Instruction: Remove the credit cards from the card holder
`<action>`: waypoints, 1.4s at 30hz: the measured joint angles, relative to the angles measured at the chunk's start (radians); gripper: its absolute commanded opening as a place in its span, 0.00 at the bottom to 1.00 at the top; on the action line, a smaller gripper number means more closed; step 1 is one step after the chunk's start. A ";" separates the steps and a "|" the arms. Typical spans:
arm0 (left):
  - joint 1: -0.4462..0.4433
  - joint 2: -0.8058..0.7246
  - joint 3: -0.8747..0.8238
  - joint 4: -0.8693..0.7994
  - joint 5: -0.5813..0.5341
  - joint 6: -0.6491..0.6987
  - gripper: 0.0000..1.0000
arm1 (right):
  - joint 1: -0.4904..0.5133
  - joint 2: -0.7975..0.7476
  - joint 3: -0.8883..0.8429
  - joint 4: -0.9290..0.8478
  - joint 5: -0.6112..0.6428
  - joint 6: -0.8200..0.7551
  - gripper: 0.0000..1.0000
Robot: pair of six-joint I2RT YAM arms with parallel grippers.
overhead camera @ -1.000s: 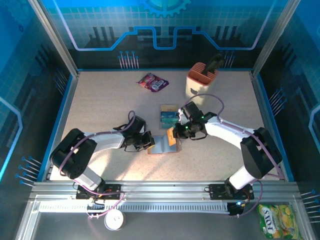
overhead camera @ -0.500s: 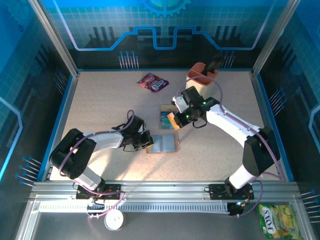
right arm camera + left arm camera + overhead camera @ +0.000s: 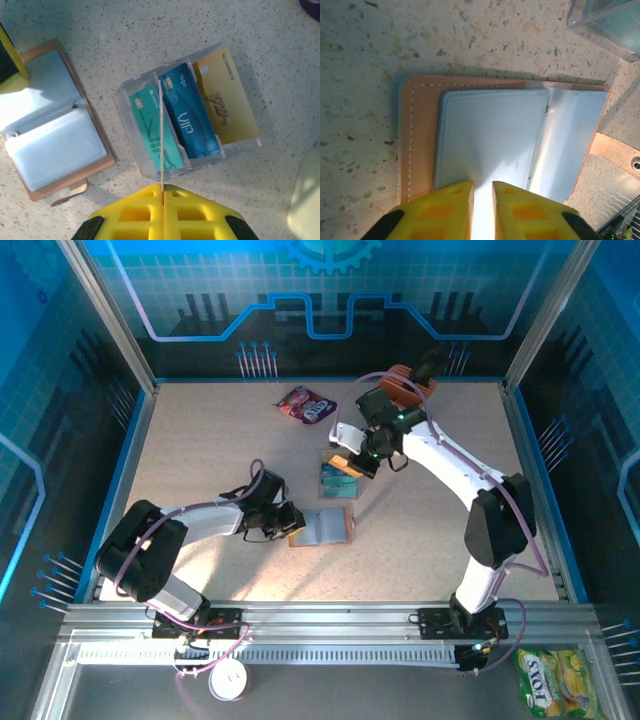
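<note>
Jaws on your left gripper stand a sliver apart, low at the left edge of the card holder, and its pale grey-blue pocket shows through the gap. You cannot tell from the wrist view whether the pads touch that pocket. The card holder lies open and flat on the table, near the middle. A tan leather border frames its pockets and a strap tab pokes out from one edge.

Just behind it and slightly to the right sits a clear tray. Three credit cards lie in it side by side: teal, blue and gold.

Your right gripper hangs over that tray, fingers pressed together on a fourth card. It is held edge-on, so you see it as a thin line in the wrist view and as a tan-orange sliver from above.

Further back you have a purple packet, and a peach caddy behind the right arm.
</note>
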 measured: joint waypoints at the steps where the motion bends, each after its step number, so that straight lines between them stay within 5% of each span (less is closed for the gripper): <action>1: 0.000 -0.002 0.002 -0.005 0.002 0.000 0.22 | -0.003 0.025 0.034 -0.019 0.000 -0.025 0.00; 21: 0.007 -0.088 0.003 -0.069 0.002 0.000 0.32 | -0.049 0.368 0.466 -0.183 -0.010 -0.210 0.04; 31: 0.008 -0.102 -0.005 -0.072 0.002 -0.001 0.36 | -0.053 0.400 0.466 -0.186 0.012 -0.219 0.24; 39: 0.013 -0.114 -0.018 -0.072 -0.004 -0.001 0.37 | -0.054 0.379 0.384 -0.122 0.047 -0.186 0.26; 42: 0.019 -0.123 -0.018 -0.074 -0.017 0.000 0.40 | -0.054 0.319 0.304 -0.072 0.057 -0.145 0.38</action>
